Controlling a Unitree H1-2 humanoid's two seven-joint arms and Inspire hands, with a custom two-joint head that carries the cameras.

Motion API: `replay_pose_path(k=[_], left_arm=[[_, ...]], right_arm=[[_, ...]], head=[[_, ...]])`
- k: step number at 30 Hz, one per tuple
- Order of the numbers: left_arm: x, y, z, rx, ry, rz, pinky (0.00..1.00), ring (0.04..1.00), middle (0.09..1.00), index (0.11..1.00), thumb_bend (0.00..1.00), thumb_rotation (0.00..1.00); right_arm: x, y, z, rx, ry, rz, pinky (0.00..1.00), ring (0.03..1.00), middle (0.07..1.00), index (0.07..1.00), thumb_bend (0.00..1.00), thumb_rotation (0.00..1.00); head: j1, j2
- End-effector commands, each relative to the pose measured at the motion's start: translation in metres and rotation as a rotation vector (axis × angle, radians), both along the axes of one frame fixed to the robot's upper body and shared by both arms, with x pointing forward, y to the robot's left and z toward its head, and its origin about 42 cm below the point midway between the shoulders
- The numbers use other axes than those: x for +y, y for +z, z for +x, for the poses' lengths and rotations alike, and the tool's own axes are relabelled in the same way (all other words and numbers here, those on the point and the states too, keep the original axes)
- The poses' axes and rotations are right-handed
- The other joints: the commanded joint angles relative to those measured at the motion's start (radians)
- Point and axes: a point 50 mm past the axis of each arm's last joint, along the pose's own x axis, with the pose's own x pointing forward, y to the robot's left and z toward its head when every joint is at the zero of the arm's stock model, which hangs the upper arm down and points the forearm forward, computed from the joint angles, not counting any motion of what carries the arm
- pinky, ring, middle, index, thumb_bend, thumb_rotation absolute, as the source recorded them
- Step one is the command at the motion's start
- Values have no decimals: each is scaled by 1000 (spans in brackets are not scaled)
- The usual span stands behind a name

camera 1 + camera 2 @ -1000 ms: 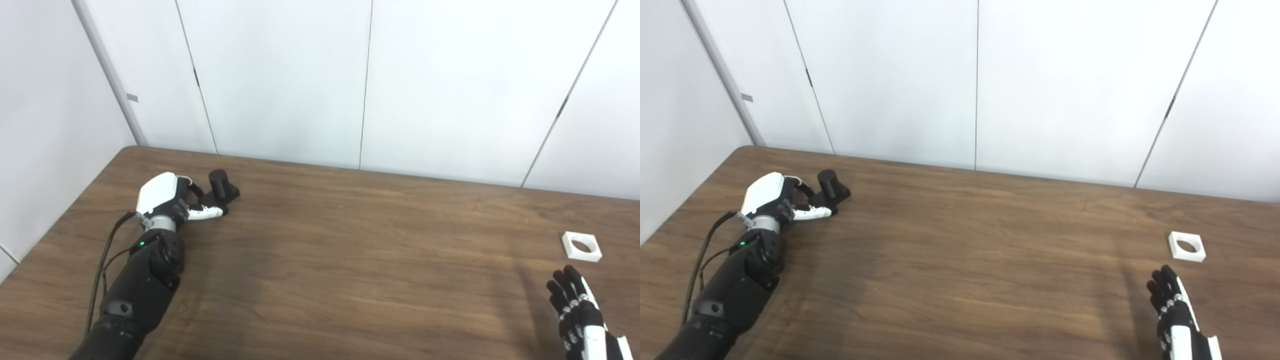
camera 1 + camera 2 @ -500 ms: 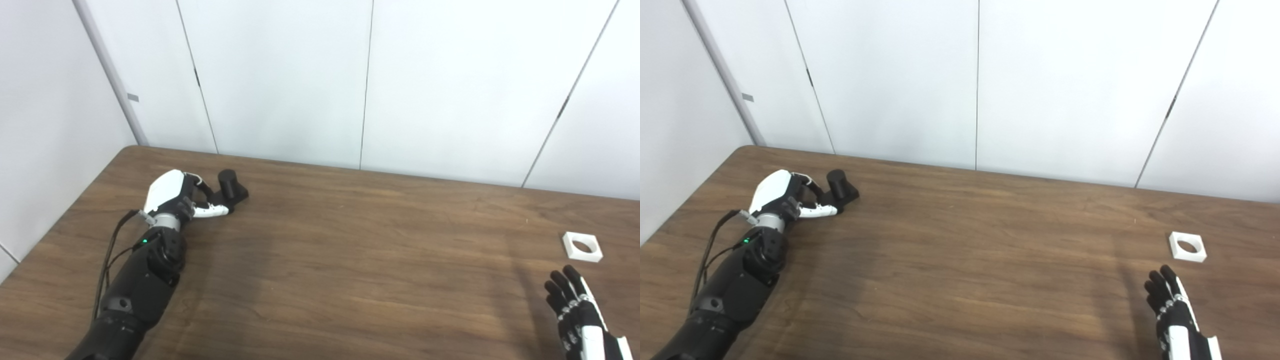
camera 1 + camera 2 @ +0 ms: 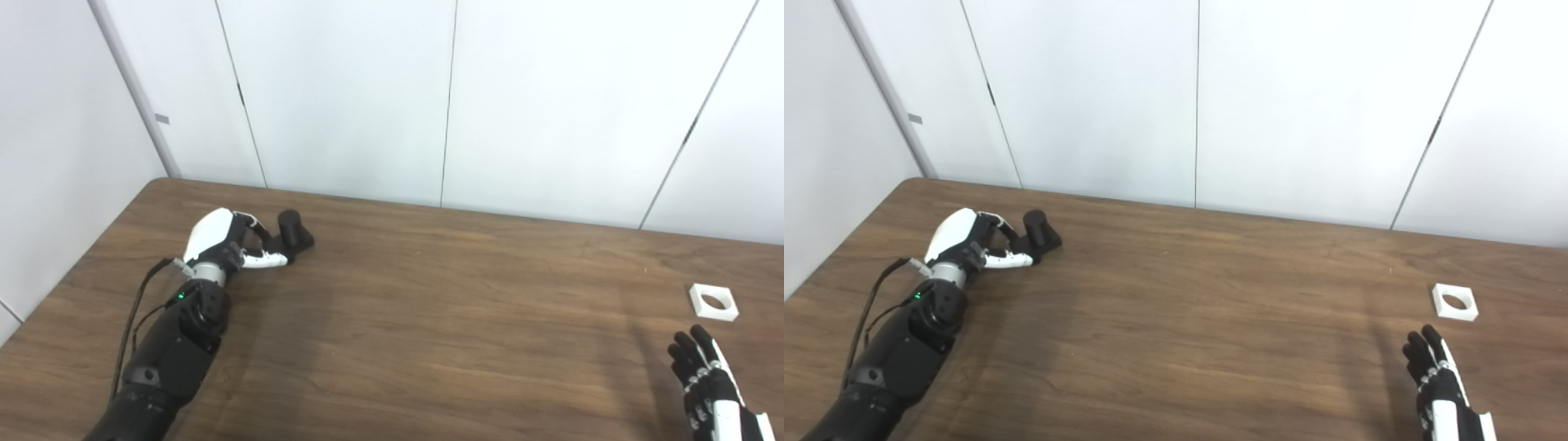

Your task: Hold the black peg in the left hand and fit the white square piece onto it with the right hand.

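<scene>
We see the black peg (image 3: 293,228) on the brown table (image 3: 429,306), far over on the left side and near the back edge, where the table meets the white wall (image 3: 343,92). It is a short round post on a dark base, and it leans a little. Our left hand (image 3: 228,244) is right up against it, with curled fingers (image 3: 257,225) behind it and a white thumb (image 3: 267,260) in front, at the base. We cannot tell if the hand really grips the peg or only touches it. The left arm (image 3: 177,331) runs back to the bottom left corner. The white square piece (image 3: 712,302) lies flat, well apart from the peg, near the right edge of the table. It has a round hole in the middle. Our right hand (image 3: 704,380) is just below the white piece and does not touch it. Its fingers are straight and spread a bit, and it holds nothing. Between the two hands the wood is wide and bare, with lots of room to move.
</scene>
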Motion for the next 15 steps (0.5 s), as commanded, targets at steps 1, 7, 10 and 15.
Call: replay_pose_path(k=[1, 7, 10, 15], left_arm=[[2, 26, 4, -80, -54, 61, 994, 883, 773, 487, 519, 49], [-11, 27, -3, -111, -149, 135, 1000, 866, 775, 487, 519, 49], [-20, 27, -9, -142, -211, 159, 1000, 862, 774, 487, 519, 49], [-35, 27, -22, -170, -293, 207, 1000, 860, 783, 488, 519, 52]], right_arm=[[3, -9, -26, 38, -19, 14, 967, 929, 922, 940, 529, 957], [5, -9, -24, 35, -21, 4, 958, 924, 921, 938, 502, 962], [5, -10, -24, 36, -16, -3, 958, 920, 922, 940, 501, 963], [6, -13, -23, 38, -17, -14, 957, 919, 923, 937, 511, 971]], head=[[-5, 3], [-25, 10], [-34, 14], [-58, 23]])
